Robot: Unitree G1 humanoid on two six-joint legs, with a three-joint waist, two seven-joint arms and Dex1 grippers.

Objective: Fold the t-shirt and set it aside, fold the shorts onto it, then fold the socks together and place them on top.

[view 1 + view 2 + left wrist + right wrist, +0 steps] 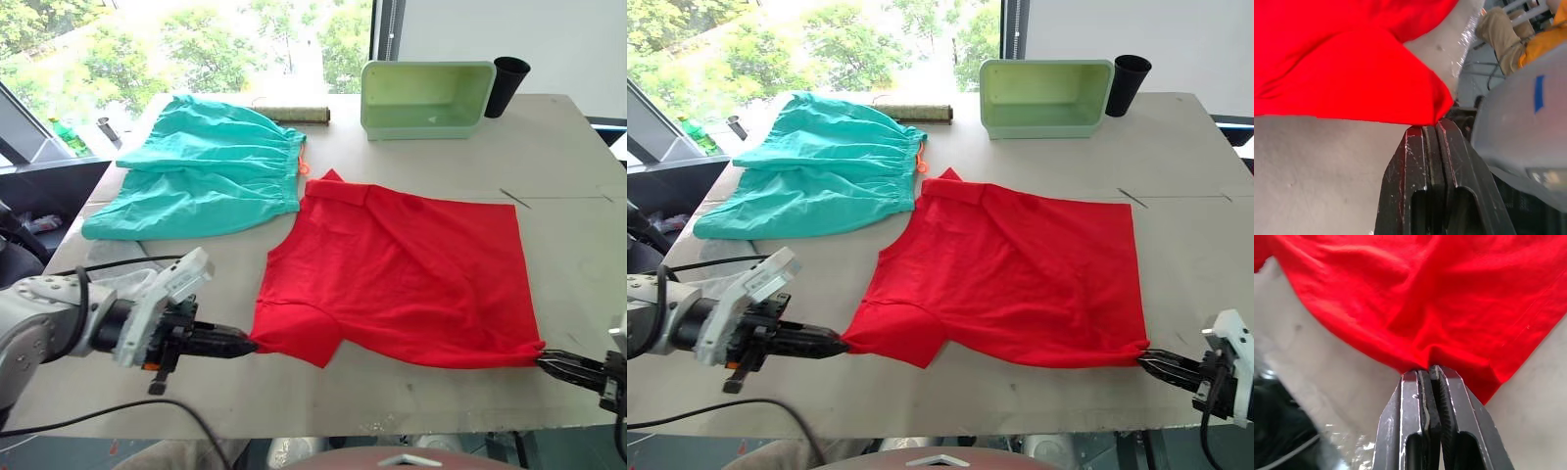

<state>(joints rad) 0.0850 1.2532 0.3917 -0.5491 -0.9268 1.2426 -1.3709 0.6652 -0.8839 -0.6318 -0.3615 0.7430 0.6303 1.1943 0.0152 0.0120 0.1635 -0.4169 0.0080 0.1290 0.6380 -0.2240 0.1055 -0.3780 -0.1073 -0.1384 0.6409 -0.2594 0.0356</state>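
Observation:
The red t-shirt (407, 274) lies spread flat on the table, collar toward the far left. My left gripper (250, 344) is shut on the near-left sleeve corner, seen close up in the left wrist view (1430, 128). At the shirt's near-right hem corner, my right gripper (541, 359) is shut on the fabric (1424, 371). The right pinched corner rests low at the table's front edge; the left one is held raised. The teal shorts (201, 171) lie at the far left, orange drawstring showing. A light grey bit of fabric, likely the socks (122, 276), peeks out behind my left arm, mostly hidden.
A pale green bin (426, 96) lies on its side at the back, with a black cup (509, 83) to its right. A rolled-up mat or tube (294, 115) lies behind the shorts. The table's front edge (392, 416) runs just below both grippers.

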